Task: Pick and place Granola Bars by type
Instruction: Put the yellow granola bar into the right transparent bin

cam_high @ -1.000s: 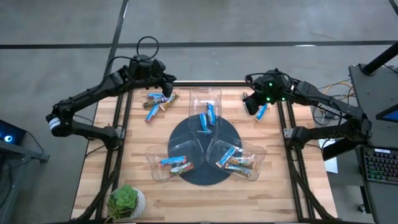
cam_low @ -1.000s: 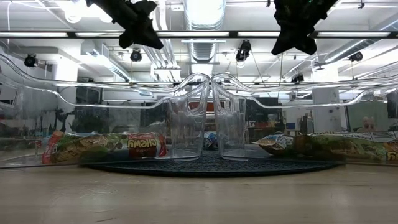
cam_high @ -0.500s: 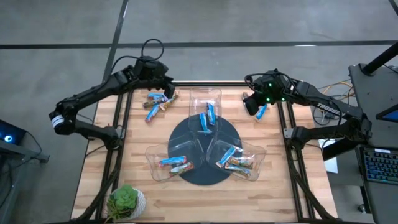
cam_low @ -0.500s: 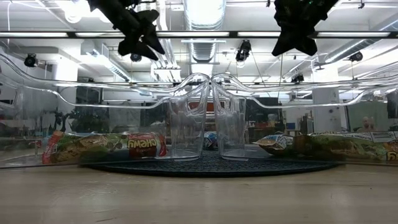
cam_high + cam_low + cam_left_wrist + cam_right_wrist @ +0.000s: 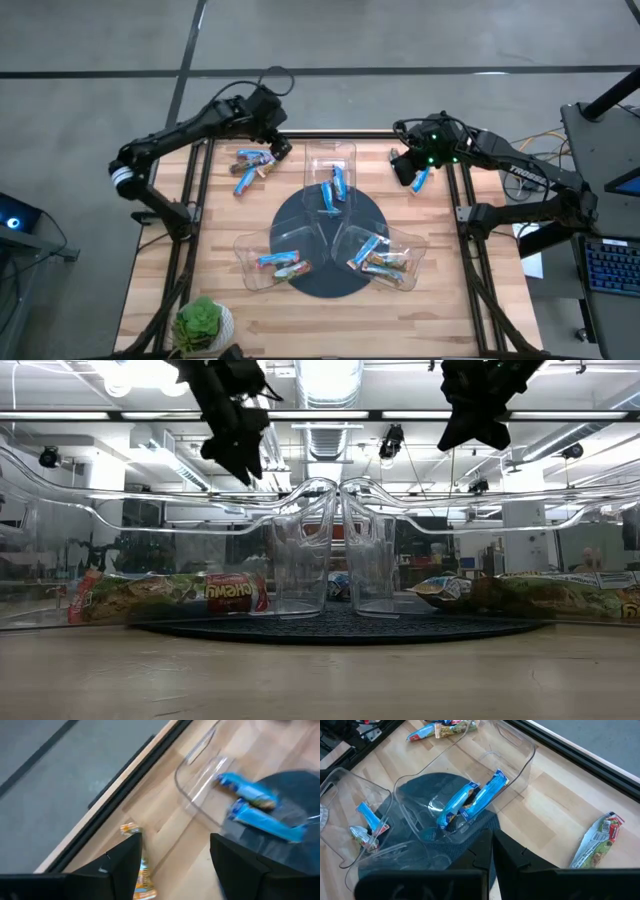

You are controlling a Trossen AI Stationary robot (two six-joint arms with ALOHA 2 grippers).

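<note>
Blue loose bars point(image 5: 250, 166) lie slanted just beside our spread, empty left pincer point(image 5: 281, 147); right pincer point(image 5: 404, 166) stays pressed together

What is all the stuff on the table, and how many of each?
table: one, light wood, under everything
mat: one, dark and round, table middle
clear trays: three, see-through, on the mat's edges
loose granola bars: about four, blue and tan, far left of the table
other loose bars: two, one bluish, one silvery and green-red, on the table beside the right gripper
bars in trays: several, blue in the far tray, blue and tan in both near trays
plant: one, green in a white pot, near left corner
left gripper: dark, open, by the loose bars
right gripper: dark, shut, empty, far right
</note>
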